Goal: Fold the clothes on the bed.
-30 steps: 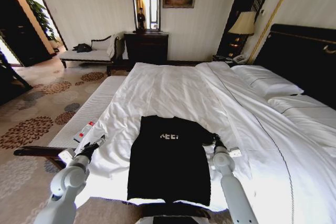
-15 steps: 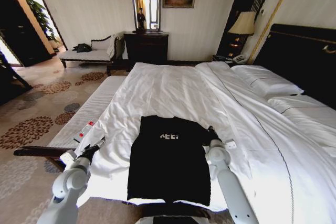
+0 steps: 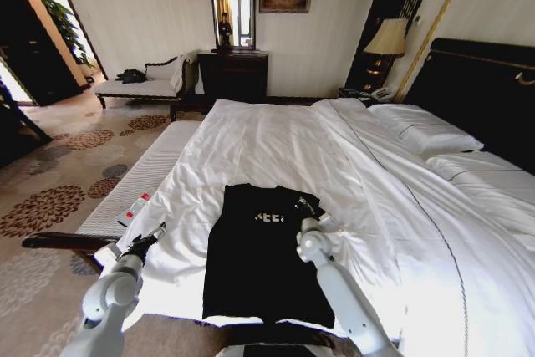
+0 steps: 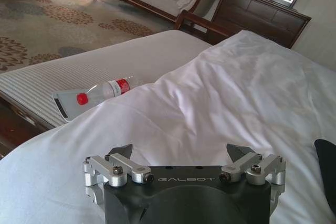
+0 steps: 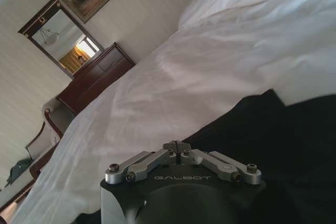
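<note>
The clothes are one black T-shirt (image 3: 259, 261) with white chest lettering, lying flat on the near part of the bed (image 3: 276, 144). My right gripper (image 3: 303, 204) is over the shirt's right shoulder, just right of the lettering. In the right wrist view its fingers (image 5: 177, 144) are shut tip to tip, with the black T-shirt (image 5: 294, 145) right behind them, and they look shut on the sleeve. My left gripper (image 3: 150, 236) hangs at the bed's left edge, clear of the shirt. It stands open (image 4: 181, 150) over white duvet with nothing between its fingers.
A narrow white bench (image 3: 146, 177) runs along the bed's left side with a red-capped water bottle (image 4: 102, 92) on it. Pillows (image 3: 426, 131) and a dark headboard (image 3: 476, 81) are to the right. A chaise (image 3: 142, 85) and a dresser (image 3: 232, 73) stand by the far wall.
My right gripper has moved left and a little farther from me, from beside the shirt's right edge to over its right shoulder, and the right sleeve came inward with it. The left arm barely shifted.
</note>
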Tool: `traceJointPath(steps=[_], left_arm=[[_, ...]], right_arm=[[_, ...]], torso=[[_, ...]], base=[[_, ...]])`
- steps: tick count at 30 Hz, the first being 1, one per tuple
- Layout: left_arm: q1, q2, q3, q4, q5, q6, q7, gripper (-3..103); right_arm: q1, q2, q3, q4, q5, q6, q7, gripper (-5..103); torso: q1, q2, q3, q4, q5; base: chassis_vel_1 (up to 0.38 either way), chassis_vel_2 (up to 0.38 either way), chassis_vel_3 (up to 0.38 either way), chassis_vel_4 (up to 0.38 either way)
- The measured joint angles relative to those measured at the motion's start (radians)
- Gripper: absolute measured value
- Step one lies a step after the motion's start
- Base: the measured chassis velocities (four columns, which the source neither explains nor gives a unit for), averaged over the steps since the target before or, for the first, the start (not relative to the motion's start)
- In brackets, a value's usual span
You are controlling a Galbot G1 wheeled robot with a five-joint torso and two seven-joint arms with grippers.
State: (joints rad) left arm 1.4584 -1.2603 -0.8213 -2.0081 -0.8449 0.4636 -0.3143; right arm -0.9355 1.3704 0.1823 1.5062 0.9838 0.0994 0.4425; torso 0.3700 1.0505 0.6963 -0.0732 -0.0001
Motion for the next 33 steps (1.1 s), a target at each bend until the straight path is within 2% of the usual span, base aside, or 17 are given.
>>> traceJointPath(steps=[6, 9, 10, 11, 13, 15, 17, 20, 23, 25, 28, 29, 31, 33], left_arm=[[-0.003, -0.001, 0.005, 0.007, 0.004, -0.001, 0.000, 100], [-0.004, -0.007, 0.016, 0.009, 0.016, -0.001, -0.001, 100], [-0.004, -0.007, 0.016, 0.009, 0.016, -0.001, -0.001, 100], [-0.004, -0.010, 0.019, 0.010, 0.020, -0.002, -0.001, 100], [-0.005, -0.017, 0.027, 0.012, 0.031, -0.003, -0.001, 100], [-0.005, -0.020, 0.031, 0.012, 0.036, -0.004, -0.001, 100], [-0.005, -0.028, 0.038, 0.011, 0.043, -0.005, -0.001, 100], [-0.005, -0.033, 0.042, 0.007, 0.047, -0.005, -0.001, 100], [-0.004, -0.038, 0.043, 0.001, 0.049, -0.005, -0.001, 100], [-0.004, -0.039, 0.043, -0.001, 0.049, -0.005, -0.001, 100], [-0.002, -0.046, 0.047, -0.002, 0.053, -0.005, -0.002, 100], [-0.002, -0.048, 0.049, -0.003, 0.055, -0.005, -0.003, 100], [-0.002, -0.050, 0.051, -0.004, 0.056, -0.005, -0.003, 100], [-0.002, -0.054, 0.053, -0.007, 0.057, -0.004, -0.004, 100]], right_arm=[[0.014, 0.014, -0.014, -0.032, -0.043, 0.016, -0.013, -1], [-0.012, 0.003, -0.017, 0.034, -0.068, 0.040, -0.057, 15], [-0.012, 0.003, -0.017, 0.034, -0.068, 0.040, -0.057, 15], [-0.023, -0.003, -0.016, 0.076, -0.067, 0.044, -0.066, 20], [-0.050, -0.019, -0.002, 0.177, -0.022, 0.044, -0.074, 31], [-0.063, -0.026, 0.011, 0.224, 0.006, 0.038, -0.074, 31], [-0.083, -0.040, 0.046, 0.291, 0.054, 0.024, -0.069, 42], [-0.091, -0.056, 0.086, 0.297, 0.095, 0.007, -0.038, 53], [-0.093, -0.082, 0.132, 0.253, 0.166, -0.056, 0.058, 69], [-0.097, -0.088, 0.140, 0.244, 0.183, -0.079, 0.083, 69], [-0.104, -0.094, 0.155, 0.229, 0.221, -0.146, 0.150, 85], [-0.106, -0.091, 0.158, 0.226, 0.224, -0.154, 0.160, 90], [-0.107, -0.089, 0.160, 0.224, 0.222, -0.158, 0.165, 90], [-0.115, -0.086, 0.161, 0.224, 0.203, -0.159, 0.169, 99]], torso=[[0.000, 0.000, 0.000, -0.0001, 0.0001], [0.000, 0.000, 0.000, 0.0000, 0.0002], [0.000, 0.000, 0.000, 0.0000, 0.0002], [0.000, 0.000, 0.000, -0.0001, 0.0002], [0.000, 0.000, 0.000, -0.0001, 0.0002], [0.000, 0.000, 0.000, -0.0001, 0.0001], [0.000, 0.000, 0.000, -0.0001, 0.0001], [0.000, 0.000, 0.000, -0.0001, 0.0001], [0.000, 0.000, 0.000, -0.0002, 0.0004], [0.000, 0.000, 0.000, -0.0002, 0.0004], [0.000, 0.000, 0.000, -0.0001, 0.0004], [0.000, 0.000, 0.000, 0.0000, 0.0003], [0.000, 0.000, 0.000, 0.0000, 0.0002], [0.000, 0.000, 0.000, 0.0001, 0.0002]], base=[[0.000, 0.000, 0.000, 0.000], [0.000, 0.000, 0.000, 0.000], [0.000, 0.000, 0.000, 0.000], [0.000, 0.000, 0.000, 0.000], [0.000, 0.000, 0.000, 0.000], [0.000, 0.000, 0.000, 0.000], [0.000, 0.000, 0.000, 0.000], [0.000, 0.000, 0.000, 0.000], [0.000, 0.000, 0.000, 0.000], [0.000, 0.000, 0.000, 0.000], [0.000, 0.000, 0.000, 0.000], [0.000, 0.000, 0.000, 0.000], [0.000, 0.000, 0.000, 0.000], [0.000, 0.000, 0.000, 0.000]])
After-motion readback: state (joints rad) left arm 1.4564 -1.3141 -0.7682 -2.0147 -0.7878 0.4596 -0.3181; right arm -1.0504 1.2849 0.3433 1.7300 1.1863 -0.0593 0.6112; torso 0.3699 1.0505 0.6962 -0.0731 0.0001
